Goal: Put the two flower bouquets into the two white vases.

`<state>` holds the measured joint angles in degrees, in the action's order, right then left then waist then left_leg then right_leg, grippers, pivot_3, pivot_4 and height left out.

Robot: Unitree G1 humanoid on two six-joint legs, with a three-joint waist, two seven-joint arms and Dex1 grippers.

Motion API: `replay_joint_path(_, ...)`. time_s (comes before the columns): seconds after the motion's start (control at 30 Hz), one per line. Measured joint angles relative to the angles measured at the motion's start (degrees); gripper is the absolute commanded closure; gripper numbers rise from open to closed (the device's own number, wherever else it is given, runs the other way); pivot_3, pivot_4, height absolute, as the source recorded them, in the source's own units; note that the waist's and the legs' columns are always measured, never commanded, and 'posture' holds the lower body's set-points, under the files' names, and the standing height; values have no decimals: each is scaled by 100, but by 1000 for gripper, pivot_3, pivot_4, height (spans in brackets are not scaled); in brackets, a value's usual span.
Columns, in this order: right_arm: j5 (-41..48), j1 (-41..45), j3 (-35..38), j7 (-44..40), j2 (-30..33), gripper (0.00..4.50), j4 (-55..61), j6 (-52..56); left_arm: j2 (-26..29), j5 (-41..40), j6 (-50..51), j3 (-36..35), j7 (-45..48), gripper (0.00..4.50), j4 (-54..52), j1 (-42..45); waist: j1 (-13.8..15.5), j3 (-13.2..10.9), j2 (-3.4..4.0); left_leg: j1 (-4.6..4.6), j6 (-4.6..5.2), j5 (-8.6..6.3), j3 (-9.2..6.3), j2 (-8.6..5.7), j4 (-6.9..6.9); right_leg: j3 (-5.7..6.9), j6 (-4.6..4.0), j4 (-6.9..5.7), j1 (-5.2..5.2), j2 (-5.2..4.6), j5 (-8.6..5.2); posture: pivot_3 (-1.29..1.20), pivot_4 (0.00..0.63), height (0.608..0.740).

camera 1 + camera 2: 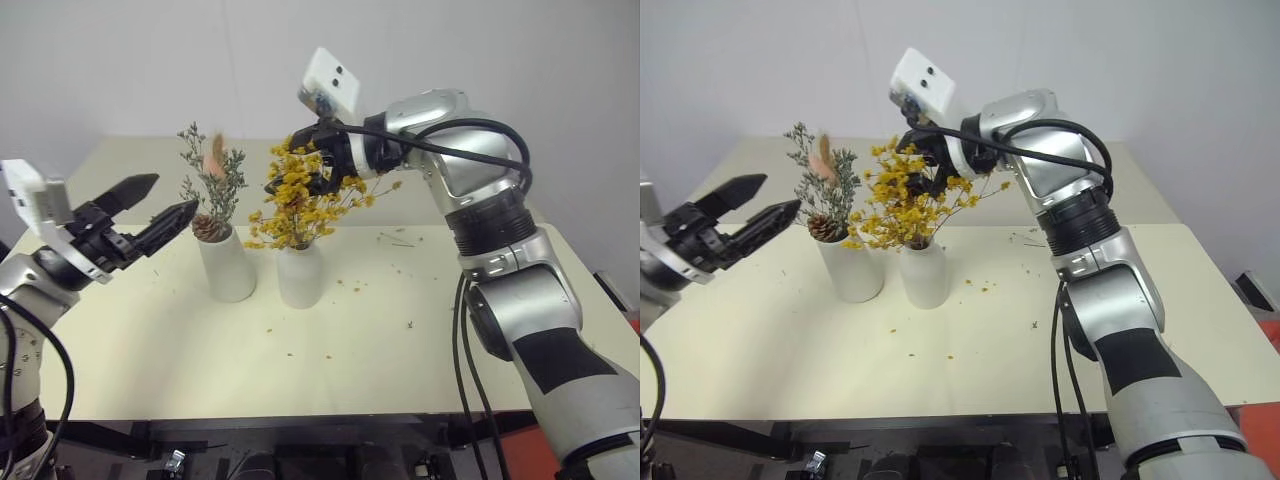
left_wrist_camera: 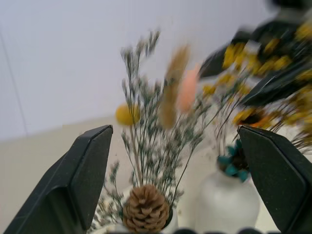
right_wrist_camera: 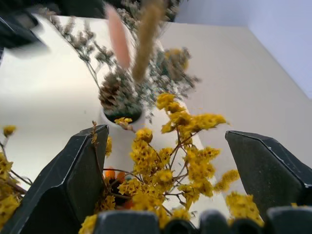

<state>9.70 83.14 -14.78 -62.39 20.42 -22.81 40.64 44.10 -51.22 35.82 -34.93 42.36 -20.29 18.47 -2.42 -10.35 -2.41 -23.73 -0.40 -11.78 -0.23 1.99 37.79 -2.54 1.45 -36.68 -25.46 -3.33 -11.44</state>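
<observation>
Black fingers of the left gripper (image 1: 150,208) are standing spread wide and gripping nothing, hanging just to the left of the cylinder vase (image 1: 227,266) and apart from it. In the left wrist view they are framing the grey-green sprig bunch (image 2: 156,146), which is sitting upright in that wide-mouthed vase with a pine cone (image 2: 145,210) at the rim and a pinkish plume (image 1: 214,160) rising above. The right gripper (image 3: 165,161) is likewise spread wide; its fingers are reaching in among the blooms of the yellow bouquet (image 1: 300,200), with flower heads lying between them and brushing the pads, yet they are not pinching any stem. That bouquet is standing in the narrow-necked bottle vase (image 1: 300,275), just beside the cylinder on the pale table (image 1: 350,370).

From the head views the yellow heads are hiding most of the right gripper's fingers. The plume and the far blooms are showing blurred in both wrist views, so fine contact there is hard to judge. The bottle vase's mouth is being covered by the stems and flowers. Small yellow crumbs (image 1: 300,345) are lying scattered on the tabletop near the vases.
</observation>
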Motion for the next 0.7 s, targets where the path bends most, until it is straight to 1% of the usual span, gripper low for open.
replay_joint_path(0.1,91,4,179,25,82,0,134,24,28,-57,-103,51,134,36,0,48,16,0,0,1,0,0,0,-1,0,1,1,3,4,0,0,0,150,740)
replay_joint_path(0.23,200,16,417,149,307,0,297,134,-38,-57,-217,356,220,36,49,212,23,0,0,0,0,0,0,-1,0,1,1,2,3,0,0,0,150,740)
replay_joint_path(0.33,259,16,638,263,589,0,509,199,-59,-51,-249,563,276,36,164,288,13,0,0,-1,0,0,0,-1,0,0,1,6,3,0,0,0,150,740)
replay_joint_path(0.47,309,-81,930,402,1153,0,922,393,-68,-50,-315,768,410,36,375,481,9,0,0,-1,0,0,1,-1,0,0,2,6,3,0,-1,0,150,740)
replay_joint_path(0.57,424,-298,1156,493,1467,0,1251,583,-65,-50,-319,854,496,36,485,572,-6,0,0,3,0,0,2,0,0,-2,7,8,6,1,-5,0,150,740)
replay_joint_path(0.7,622,-797,1437,595,1846,0,1712,881,-50,-51,-318,937,607,36,555,617,-9,0,0,2,1,0,2,1,-1,-4,8,7,5,2,-8,0,150,740)
